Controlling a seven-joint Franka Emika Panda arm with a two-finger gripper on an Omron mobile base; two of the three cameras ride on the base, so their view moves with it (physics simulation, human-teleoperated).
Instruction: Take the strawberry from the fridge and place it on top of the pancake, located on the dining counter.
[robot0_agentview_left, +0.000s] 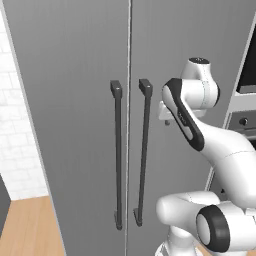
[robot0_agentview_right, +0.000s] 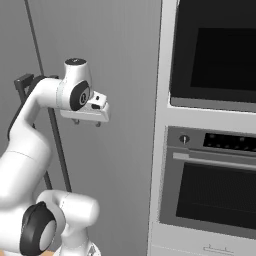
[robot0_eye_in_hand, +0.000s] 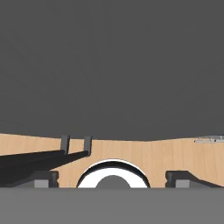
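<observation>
Left base view: close on the shut fridge (robot0_agentview_left: 75, 125), square to its handles (robot0_agentview_left: 118, 155). Right base view: same door obliquely, plus ovens (robot0_agentview_right: 212, 125). Hand view: points down the door to the floor (robot0_eye_in_hand: 131, 153).

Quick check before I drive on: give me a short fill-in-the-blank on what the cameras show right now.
1. Both doors of the fridge are ____.
2. The gripper has its jaws ____ and holds nothing.
3. The fridge has ____ long dark vertical bar handles.
4. In the right base view, the built-in ovens stand to the ____ of the fridge.

Missing words: shut; open; two; right
</observation>
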